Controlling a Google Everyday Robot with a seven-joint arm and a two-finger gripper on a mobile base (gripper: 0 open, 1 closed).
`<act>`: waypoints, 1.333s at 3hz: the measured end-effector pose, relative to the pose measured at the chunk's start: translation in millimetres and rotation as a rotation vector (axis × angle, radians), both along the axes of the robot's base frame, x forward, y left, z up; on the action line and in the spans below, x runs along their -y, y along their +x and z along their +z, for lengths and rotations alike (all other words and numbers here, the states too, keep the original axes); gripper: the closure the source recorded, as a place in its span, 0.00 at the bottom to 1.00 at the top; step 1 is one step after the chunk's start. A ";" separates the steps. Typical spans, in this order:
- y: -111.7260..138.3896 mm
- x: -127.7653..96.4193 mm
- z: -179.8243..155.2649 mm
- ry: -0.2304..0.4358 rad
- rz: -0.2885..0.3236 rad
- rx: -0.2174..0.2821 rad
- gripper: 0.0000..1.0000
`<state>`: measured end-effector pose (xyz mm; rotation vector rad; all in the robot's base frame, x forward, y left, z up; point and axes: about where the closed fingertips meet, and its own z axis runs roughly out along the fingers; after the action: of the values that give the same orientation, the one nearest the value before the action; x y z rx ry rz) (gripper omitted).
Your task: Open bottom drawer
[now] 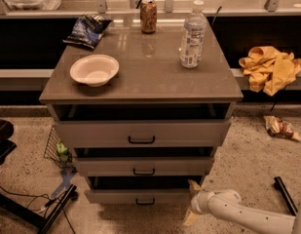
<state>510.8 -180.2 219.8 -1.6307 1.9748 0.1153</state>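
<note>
bottom drawer (140,196) partly out, spread gripper (190,203) beside right end

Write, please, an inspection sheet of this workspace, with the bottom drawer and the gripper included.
Surface: grey cabinet top, flat, with four things on it.
Job's things: bottom drawer stands slightly out, with a dark gap above it; nothing touches its black bar handle.
Clutter: white bowl, chip bag, soda can and water bottle, the last two upright.
Grippers: gripper is low, beside the drawer's right end, with its fingers apart and holding nothing.
Cables: black cable on the floor at the left.
Surroundings: yellow cloth on the right ledge; wrapper on the floor; wire basket left of the cabinet.
</note>
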 end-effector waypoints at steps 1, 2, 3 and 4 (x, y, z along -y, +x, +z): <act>1.0 -7.4 -7.4 0.032 0.010 0.011 0.00; 12.2 -15.9 -21.1 0.120 -0.019 -0.003 0.00; 27.3 -10.2 -36.8 0.153 0.002 -0.003 0.00; 37.7 1.7 -40.8 0.134 0.032 0.023 0.12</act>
<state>548.4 -182.0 179.0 -1.5709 1.8826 0.2346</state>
